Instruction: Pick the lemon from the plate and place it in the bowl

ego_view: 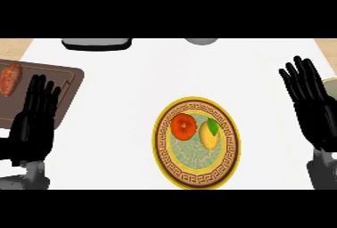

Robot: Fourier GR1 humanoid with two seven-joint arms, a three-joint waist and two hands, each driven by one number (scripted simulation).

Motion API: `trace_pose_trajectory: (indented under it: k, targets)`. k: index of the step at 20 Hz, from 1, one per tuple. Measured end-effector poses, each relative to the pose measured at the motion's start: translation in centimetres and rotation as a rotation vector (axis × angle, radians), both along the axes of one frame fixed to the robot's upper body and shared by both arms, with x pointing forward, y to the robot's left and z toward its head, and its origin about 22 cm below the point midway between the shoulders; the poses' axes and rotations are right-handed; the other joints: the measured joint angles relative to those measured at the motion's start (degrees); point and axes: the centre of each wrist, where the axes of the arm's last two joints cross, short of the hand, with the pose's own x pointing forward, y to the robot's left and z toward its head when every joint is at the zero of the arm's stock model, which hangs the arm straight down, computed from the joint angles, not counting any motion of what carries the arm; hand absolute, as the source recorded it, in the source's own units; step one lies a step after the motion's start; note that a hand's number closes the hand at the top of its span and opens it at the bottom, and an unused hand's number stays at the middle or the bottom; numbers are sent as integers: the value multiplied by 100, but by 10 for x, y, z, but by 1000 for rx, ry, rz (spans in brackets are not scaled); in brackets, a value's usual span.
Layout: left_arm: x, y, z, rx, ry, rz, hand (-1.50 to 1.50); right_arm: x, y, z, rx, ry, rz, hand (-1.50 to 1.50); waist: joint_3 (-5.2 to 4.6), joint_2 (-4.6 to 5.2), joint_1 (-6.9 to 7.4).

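A yellow lemon (209, 134) with a green leaf lies on the right side of a round patterned plate (196, 179) with a gold rim, in the lower middle of the head view. A red-orange tomato (184, 126) sits beside it on the plate's left half. My right hand (314, 116) stands open at the right edge, fingers straight and up, well to the right of the plate. My left hand (33, 122) stands open at the left edge, fingers up, far from the plate. A pale rim at the right edge (331, 84), mostly hidden behind my right hand, may be the bowl.
A brown cutting board (69, 82) lies at the far left with a reddish sweet potato (10, 79) on it. A dark grey object (97, 43) and a grey round thing (202, 41) sit at the counter's far edge.
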Motion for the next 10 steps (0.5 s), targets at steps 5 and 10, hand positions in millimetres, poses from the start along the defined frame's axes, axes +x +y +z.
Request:
trace_pose_trajectory:
  k: [5,10]
  targets:
    - [5,22,4,138,44,12,0,5,18,39,-163,-126,-7,150,-9,-13,-47]
    - [2,36,-3,235,117,27,0,-3,-21,41,-595,6,-250,-150,-90,-24,-362]
